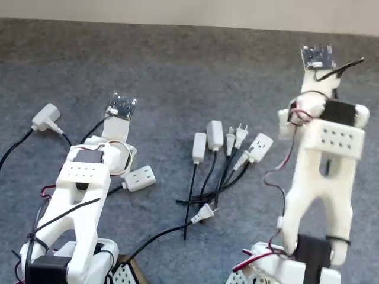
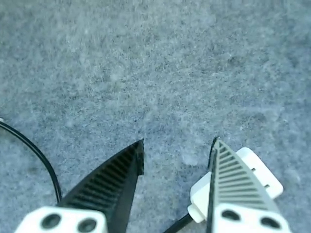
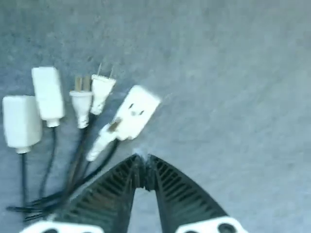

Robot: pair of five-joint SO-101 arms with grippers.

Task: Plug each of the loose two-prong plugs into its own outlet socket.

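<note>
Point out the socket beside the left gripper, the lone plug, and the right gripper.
socket (image 2: 263,174), left wrist view, its white face.
lone plug (image 1: 204,214), high view, its white body.
right gripper (image 3: 143,158), right wrist view, between its fingertips.

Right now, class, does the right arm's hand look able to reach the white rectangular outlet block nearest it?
Probably yes: the white rectangular outlet block lies just ahead of the right hand, nothing between them; the shut hand must open first.
</note>
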